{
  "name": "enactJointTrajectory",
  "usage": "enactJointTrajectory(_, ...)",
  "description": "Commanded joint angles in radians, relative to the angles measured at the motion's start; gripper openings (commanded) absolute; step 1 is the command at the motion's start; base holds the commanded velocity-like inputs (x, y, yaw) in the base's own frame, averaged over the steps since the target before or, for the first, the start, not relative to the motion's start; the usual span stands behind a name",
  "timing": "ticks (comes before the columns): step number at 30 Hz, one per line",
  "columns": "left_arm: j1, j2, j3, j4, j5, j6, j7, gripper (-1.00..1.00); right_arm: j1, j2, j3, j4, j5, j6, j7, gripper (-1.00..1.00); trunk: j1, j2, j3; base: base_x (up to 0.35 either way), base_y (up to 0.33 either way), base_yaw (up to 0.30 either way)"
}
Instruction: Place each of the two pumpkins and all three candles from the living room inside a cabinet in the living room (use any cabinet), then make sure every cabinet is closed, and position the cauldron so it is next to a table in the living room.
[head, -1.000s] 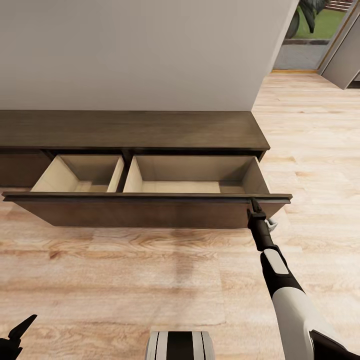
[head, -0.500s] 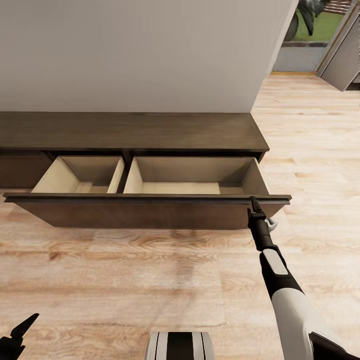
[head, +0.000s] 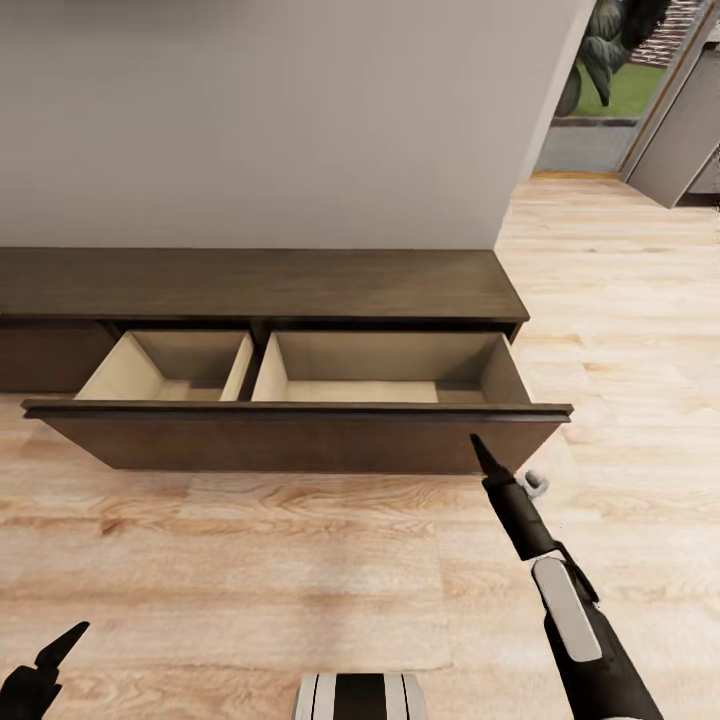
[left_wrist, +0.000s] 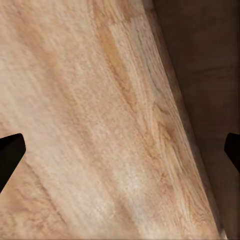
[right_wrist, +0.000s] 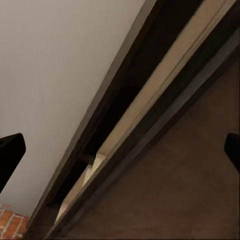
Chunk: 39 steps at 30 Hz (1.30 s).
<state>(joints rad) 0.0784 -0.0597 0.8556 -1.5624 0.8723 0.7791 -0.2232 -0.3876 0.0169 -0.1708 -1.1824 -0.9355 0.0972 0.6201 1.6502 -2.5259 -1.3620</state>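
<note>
Hanging just in front of cabinet (head: 250, 285), right gripper (head: 478, 447) points at pulled-out drawer front (head: 290, 440) — jaws apart, holding nothing. Drawer compartments bare — ready for candles, pumpkins. Left gripper (head: 40, 665) low over floor (head: 250, 560), jaws apart.

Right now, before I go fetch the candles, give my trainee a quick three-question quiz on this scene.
1. True or false: the cabinet drawer stands open.
2. How many compartments show inside the drawer?
A. one
B. two
C. three
3. Is the right gripper clamped on the drawer front, or apart from it with its fingers spread?

Key: 1 true. 2 B, both bare and beige. 3 apart, just in front of the drawer front, fingers spread.
</note>
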Motion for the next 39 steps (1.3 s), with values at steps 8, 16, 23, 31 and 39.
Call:
enactJointTrajectory(8, -0.008, -0.001, -0.030, 0.001, -0.003, 0.000, 0.001, 1.00, 0.116, -0.001, 0.024, -0.108, 0.143, 0.156, -0.082, 1.00, -0.004, 0.002, 0.031, 0.000, 0.000, 0.000)
enactJointTrajectory(16, -0.009, -0.004, -0.053, 0.003, -0.037, -0.024, 0.001, 1.00, 0.166, 0.003, 0.080, -0.369, 0.513, 0.377, -0.286, 1.00, -0.007, 0.004, 0.062, 0.000, 0.000, 0.000)
enactJointTrajectory(23, 0.025, 0.013, -0.046, 0.038, -0.047, -0.015, -0.007, 1.00, 0.146, 0.025, 0.130, -0.383, 0.557, 0.452, -0.332, 1.00, -0.008, 0.004, 0.065, 0.000, 0.000, 0.000)
enactJointTrajectory(31, 0.051, 0.013, -0.046, 0.062, -0.047, -0.015, -0.007, 1.00, 0.146, 0.025, 0.175, -0.383, 0.557, 0.497, -0.377, 1.00, -0.008, 0.004, 0.065, 0.000, 0.000, 0.000)
enactJointTrajectory(39, 0.051, 0.013, -0.046, 0.062, -0.047, -0.015, -0.007, 1.00, 0.146, 0.025, 0.198, -0.383, 0.557, 0.535, -0.422, 1.00, -0.008, 0.004, 0.065, 0.000, 0.000, 0.000)
